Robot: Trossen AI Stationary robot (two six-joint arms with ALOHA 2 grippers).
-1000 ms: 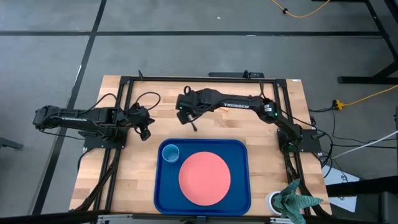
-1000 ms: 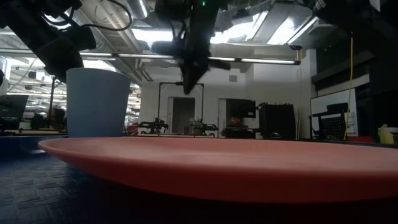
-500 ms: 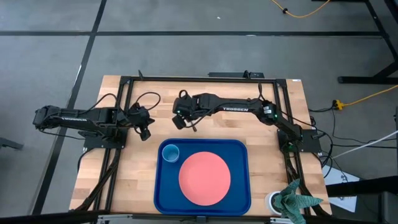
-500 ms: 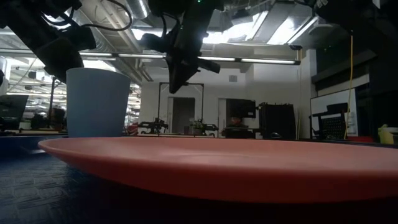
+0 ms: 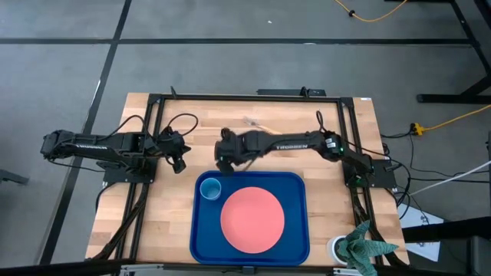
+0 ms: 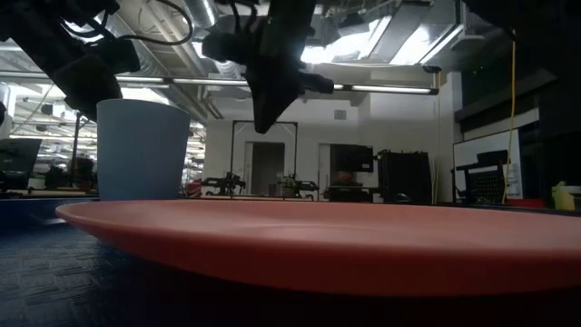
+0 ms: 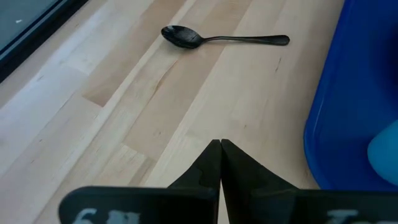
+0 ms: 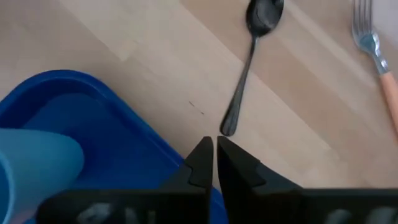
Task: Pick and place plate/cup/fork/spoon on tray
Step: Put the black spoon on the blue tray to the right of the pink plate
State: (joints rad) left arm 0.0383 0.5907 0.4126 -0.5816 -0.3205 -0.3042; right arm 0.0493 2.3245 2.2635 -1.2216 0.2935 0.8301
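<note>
Two items are left off the tray: spoon just ahead of the right gripper, fork beyond it. Fingers are pressed together, nothing held. Thin glossy metal lying flat on smooth wood could be skidded or missed. Left gripper is also closed, idle.

Robotics lab: framed workbench, ceiling strip lights.

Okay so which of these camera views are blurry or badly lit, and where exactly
Low view: backlit by ceiling lights, so the right gripper is a dark silhouette; the plate rim looms, distorted by closeness. Right wrist view: soft motion blur over the spoon and fork. High view: smear near the fork. Left wrist view: sharp, evenly lit.
</note>
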